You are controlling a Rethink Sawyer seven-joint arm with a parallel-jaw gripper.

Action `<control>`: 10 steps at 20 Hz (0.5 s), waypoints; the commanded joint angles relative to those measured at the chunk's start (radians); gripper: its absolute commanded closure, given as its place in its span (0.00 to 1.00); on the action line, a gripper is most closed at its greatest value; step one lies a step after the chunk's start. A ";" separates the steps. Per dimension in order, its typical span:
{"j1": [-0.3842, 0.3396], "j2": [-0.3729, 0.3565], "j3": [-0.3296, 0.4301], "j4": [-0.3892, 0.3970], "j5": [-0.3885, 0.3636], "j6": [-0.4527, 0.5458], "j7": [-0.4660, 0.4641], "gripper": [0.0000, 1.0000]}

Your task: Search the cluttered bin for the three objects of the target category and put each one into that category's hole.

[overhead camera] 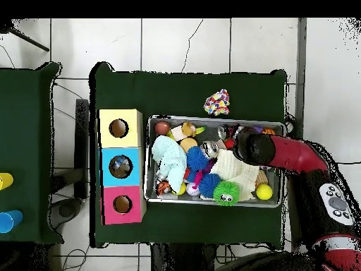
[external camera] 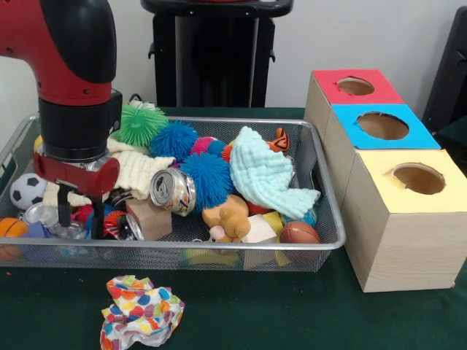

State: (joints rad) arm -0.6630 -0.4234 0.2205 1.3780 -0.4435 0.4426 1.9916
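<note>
The silver wire mesh bin (external camera: 332, 240) sits on the green table, full of toys; it also shows in the overhead view (overhead camera: 215, 118). My gripper (external camera: 80, 219) reaches down into the bin's left end, its two black fingers (external camera: 64, 208) apart, so it is open. A small wrinkly piece of clear glossy plastic (external camera: 71, 231) lies low between the fingers, touching neither as far as I can see. In the overhead view the red arm (overhead camera: 282, 152) covers the gripper. More clear plastic shows left of the fingers, by the soccer ball.
Three wooden boxes with holes stand right of the bin: red (external camera: 355, 86), blue (external camera: 382, 125), yellow (external camera: 418, 178). A dotted cloth (external camera: 142, 310) lies on the table in front. A silver can (external camera: 173, 191), spiky balls, a mint cloth (external camera: 261, 171) and small balls crowd the bin.
</note>
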 commanded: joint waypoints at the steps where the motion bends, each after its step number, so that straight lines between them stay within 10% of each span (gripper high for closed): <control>1: -0.032 0.066 0.067 0.026 -0.063 0.003 -0.122 0.00; 10: -0.016 0.085 0.027 0.033 -0.077 -0.043 -0.063 0.00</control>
State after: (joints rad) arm -0.6840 -0.4077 0.2251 1.3779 -0.4437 0.4160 1.9916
